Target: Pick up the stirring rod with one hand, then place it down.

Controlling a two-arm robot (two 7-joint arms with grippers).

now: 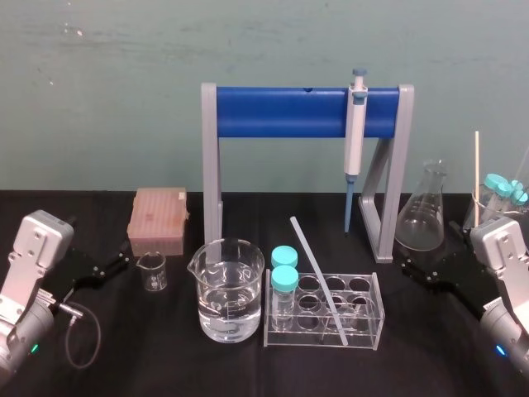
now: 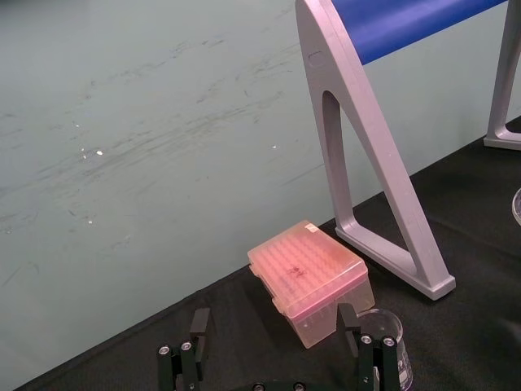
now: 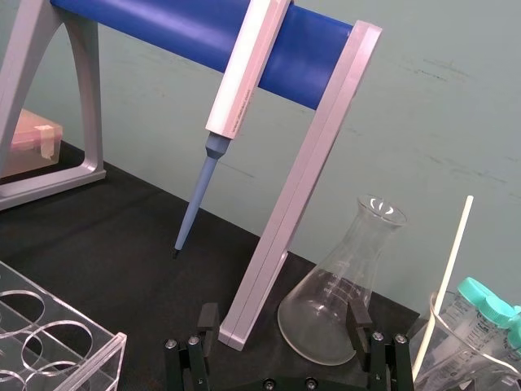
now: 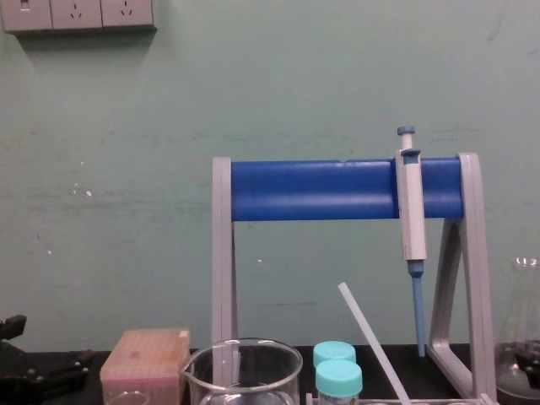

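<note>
Stirring rod, long, thin, translucent white, leaning at a slant in the clear acrylic tube rack mid black table, lower end down in a front hole toward the right, upper end sticking up toward the back left. Not held by anything. Two teal-capped tubes standing at the rack's left end, big glass beaker of water just beside them. Black blocky left gripper low at the table's left side, fingers spread wide with nothing between, pointed toward the pink tip box and a small glass beaker. Black right gripper same deal over on the right, fingers apart and empty, facing the clear conical flask. Both well apart from the rod. Grey-and-blue pipette hanging on the blue-barred grey stand at the back.
</note>
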